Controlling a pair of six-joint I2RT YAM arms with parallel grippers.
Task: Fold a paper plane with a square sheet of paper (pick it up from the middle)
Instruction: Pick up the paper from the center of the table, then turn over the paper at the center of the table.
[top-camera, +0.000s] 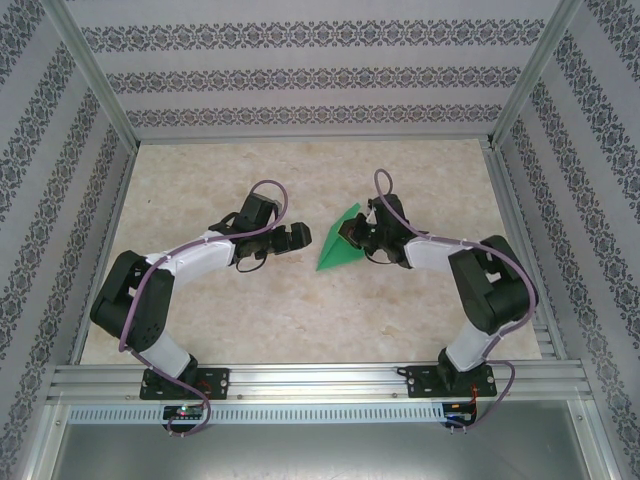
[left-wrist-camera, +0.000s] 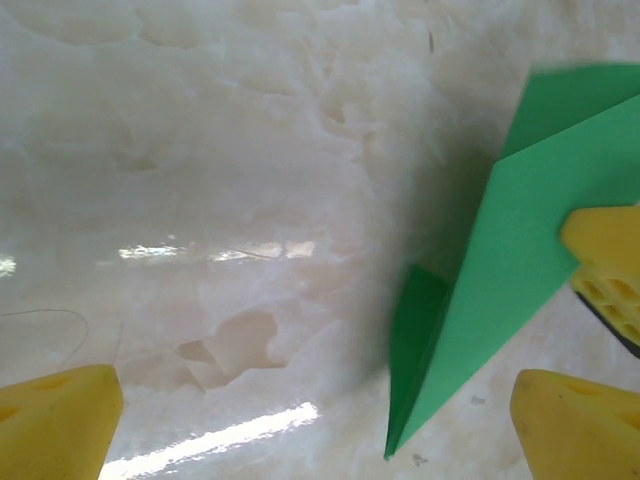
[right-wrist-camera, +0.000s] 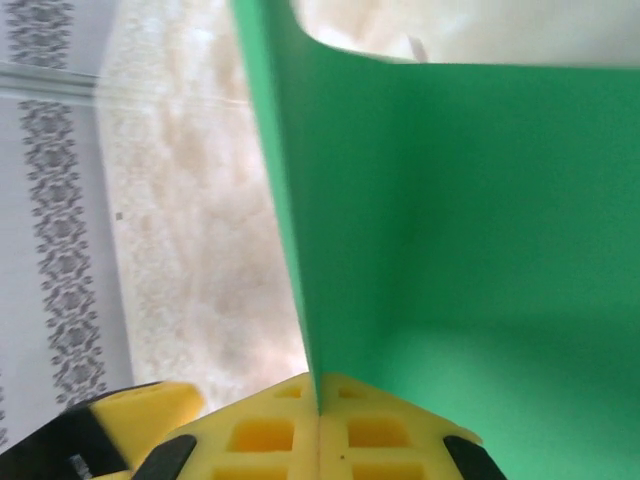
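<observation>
The square sheet of paper (top-camera: 335, 250) is bright green and pinched up at its middle with its sides hanging, a corner toward the near left. My right gripper (top-camera: 352, 232) is shut on the middle of the sheet. In the right wrist view the yellow pads (right-wrist-camera: 270, 435) press together on a standing fold of the green paper (right-wrist-camera: 450, 200). My left gripper (top-camera: 295, 237) is open just left of the sheet, not touching it. In the left wrist view its gripper (left-wrist-camera: 318, 425) frames bare table, with the sheet (left-wrist-camera: 500, 260) and the right gripper's yellow fingers (left-wrist-camera: 605, 260) at the right.
The marble-look table (top-camera: 300, 310) is ringed by an aluminium frame (top-camera: 310, 380) and patterned walls (top-camera: 300, 75). Both arms lean inward from their bases at the near edge.
</observation>
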